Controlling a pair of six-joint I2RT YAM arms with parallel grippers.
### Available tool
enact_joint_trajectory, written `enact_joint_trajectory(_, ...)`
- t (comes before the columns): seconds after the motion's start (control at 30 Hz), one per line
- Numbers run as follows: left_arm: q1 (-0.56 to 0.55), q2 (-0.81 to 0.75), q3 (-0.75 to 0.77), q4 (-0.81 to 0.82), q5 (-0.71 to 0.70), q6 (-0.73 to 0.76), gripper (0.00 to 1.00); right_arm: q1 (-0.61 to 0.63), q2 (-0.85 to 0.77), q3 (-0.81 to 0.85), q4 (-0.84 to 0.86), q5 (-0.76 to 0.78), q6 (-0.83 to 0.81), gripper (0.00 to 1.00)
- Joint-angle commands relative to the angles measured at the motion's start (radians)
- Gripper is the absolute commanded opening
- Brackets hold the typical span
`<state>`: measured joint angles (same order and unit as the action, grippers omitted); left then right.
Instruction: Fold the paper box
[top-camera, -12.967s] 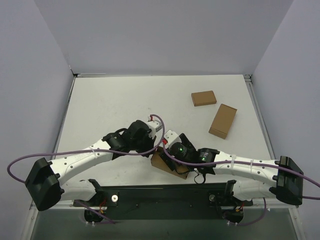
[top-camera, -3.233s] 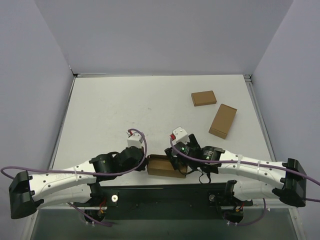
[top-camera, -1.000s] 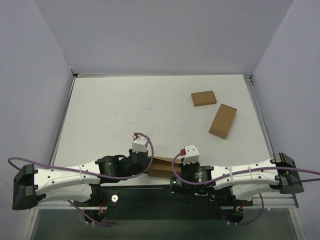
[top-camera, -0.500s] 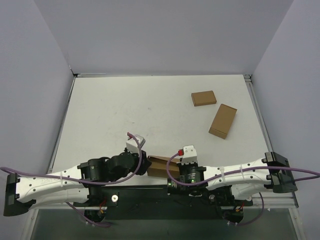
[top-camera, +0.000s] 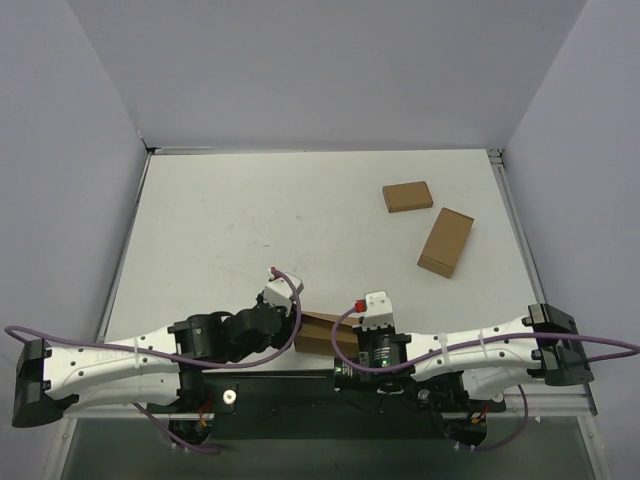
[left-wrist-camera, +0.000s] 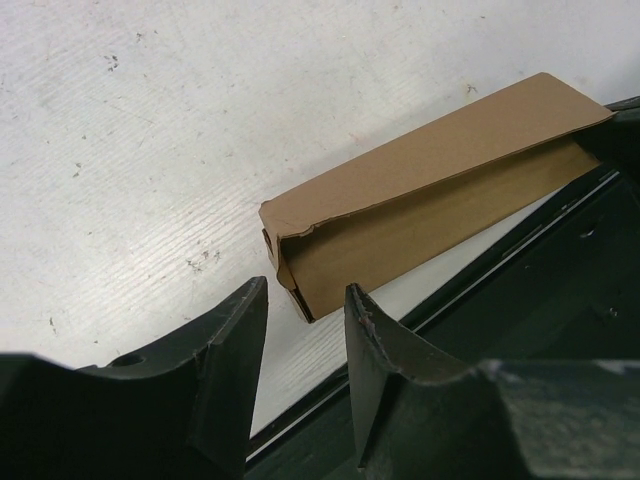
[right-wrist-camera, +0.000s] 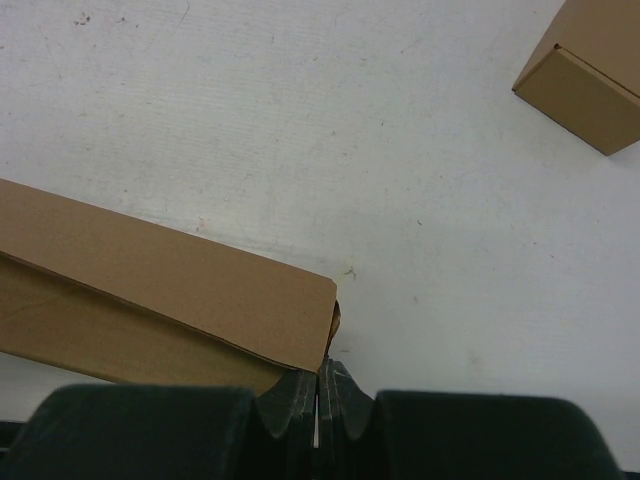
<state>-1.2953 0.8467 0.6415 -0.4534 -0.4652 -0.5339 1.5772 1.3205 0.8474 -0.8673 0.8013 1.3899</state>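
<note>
The paper box (top-camera: 322, 334) is a long, shallow brown cardboard box lying along the table's near edge, its lid flap folded down over it. In the left wrist view the paper box (left-wrist-camera: 420, 200) lies just beyond my left gripper (left-wrist-camera: 305, 320). That gripper is open, its fingertips short of the box's left end and holding nothing. In the right wrist view my right gripper (right-wrist-camera: 320, 378) is shut, its tips against the right end corner of the paper box (right-wrist-camera: 150, 290). Nothing shows between them. From above, both wrists cover the box's ends.
Two smaller closed brown boxes lie at the back right, one (top-camera: 407, 196) flat and one (top-camera: 446, 242) angled; a corner of one box (right-wrist-camera: 590, 70) shows in the right wrist view. The black base rail (top-camera: 300, 385) runs just in front of the paper box.
My left gripper has gone from shut to open and let go of the box's left end, drawing back slightly. The right gripper has gone from open to shut at the right end.
</note>
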Motion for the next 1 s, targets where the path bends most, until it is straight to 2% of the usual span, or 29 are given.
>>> enact_joint_trajectory(0.0, 0.004, 0.003, 0.033, 0.039, -0.041, 0.023, 0.46, 0.013, 0.025, 0.004, -0.042, -0.071, 0.014, 0.00)
enact_joint_trajectory(0.5, 0.042, 0.051, 0.023, 0.128, -0.013, 0.038, 0.39, 0.018, 0.040, 0.016, -0.041, -0.070, 0.006, 0.00)
enact_joint_trajectory(0.67, 0.056, 0.066, 0.018, 0.148, 0.008, 0.040, 0.32, 0.020, 0.040, 0.016, -0.041, -0.070, 0.004, 0.00)
enact_joint_trajectory(0.97, 0.056, 0.098, 0.018, 0.125, 0.010, 0.018, 0.32, 0.023, 0.037, 0.015, -0.042, -0.070, 0.008, 0.00)
